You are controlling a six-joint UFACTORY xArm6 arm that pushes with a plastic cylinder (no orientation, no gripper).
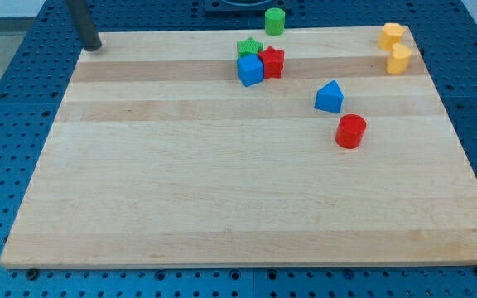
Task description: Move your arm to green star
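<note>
Your tip (92, 46) stood bare at the board's top-left corner, holding nothing, well apart from every block. The green star (248, 46) sat near the top centre, touching a blue cube (250, 69) and red star (272, 62). It looked light, rigid, likely to slide; approach its free upper-left side.

I see the green star (248, 47) lying flat near the view's top centre of the surface (222, 190), its lower edge partly hidden behind two touching blocks.
</note>
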